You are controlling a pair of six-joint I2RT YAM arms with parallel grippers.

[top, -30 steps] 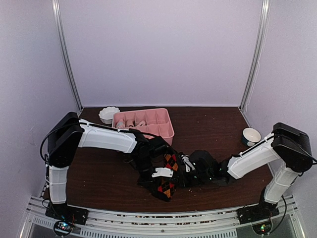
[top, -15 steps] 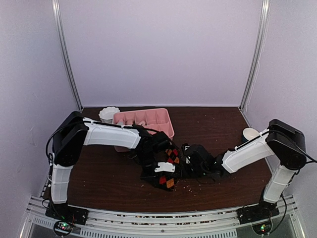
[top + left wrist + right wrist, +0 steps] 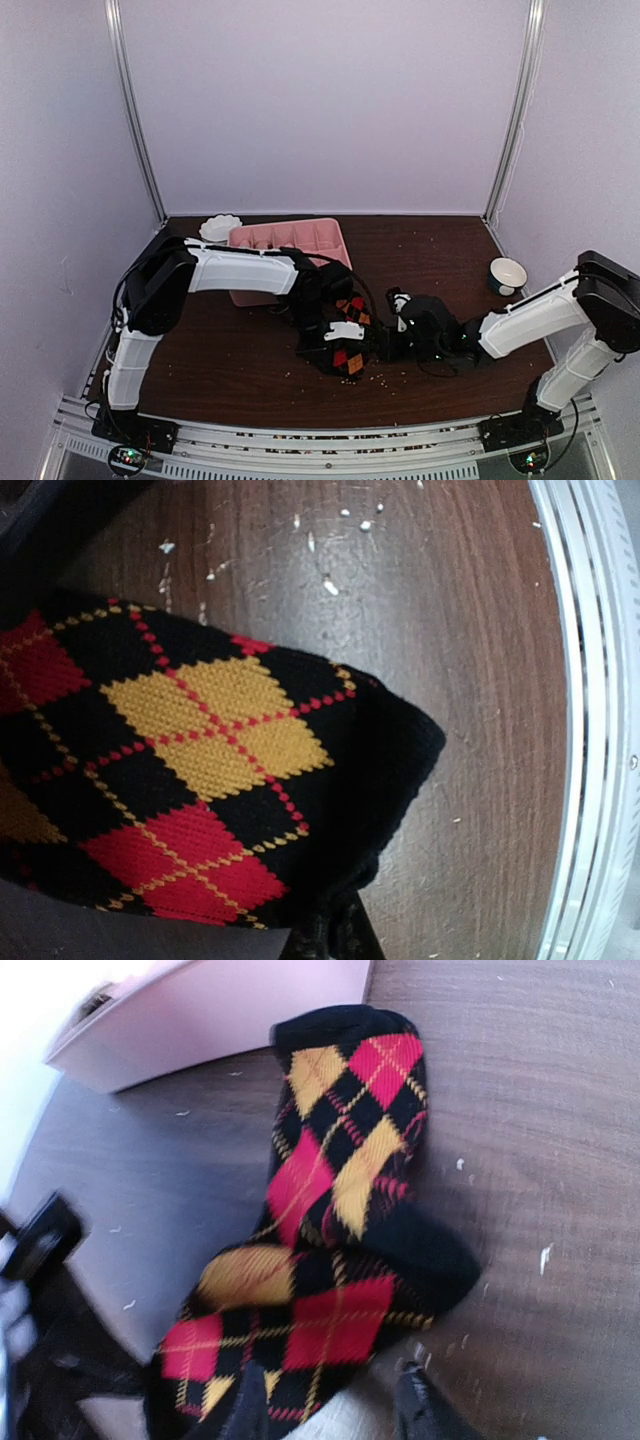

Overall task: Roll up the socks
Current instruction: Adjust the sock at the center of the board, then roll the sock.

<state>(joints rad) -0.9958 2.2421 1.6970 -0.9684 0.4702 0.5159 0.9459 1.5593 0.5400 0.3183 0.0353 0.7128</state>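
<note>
A black argyle sock (image 3: 348,358) with red, orange and yellow diamonds lies folded over itself on the brown table, between my two grippers. My left gripper (image 3: 335,342) is on its left side. In the left wrist view the sock (image 3: 200,740) covers the left and lower part of the frame, and its black edge is bunched at my shut left gripper (image 3: 325,938). My right gripper (image 3: 386,345) sits just right of the sock. In the right wrist view the sock (image 3: 330,1220) lies in front of my open right gripper (image 3: 330,1415), its near fold between the spread fingers. No cream-white socks show.
A pink compartment tray (image 3: 300,240) stands behind the sock and shows in the right wrist view (image 3: 200,1020). A small white bowl (image 3: 220,228) sits at its left. A small cup (image 3: 507,272) stands at the far right. The table's metal front rail (image 3: 600,730) is close.
The sock has been drawn into a tighter fold and shifted slightly right. My left gripper followed it. My right arm has swung out to the right, uncovering the cup.
</note>
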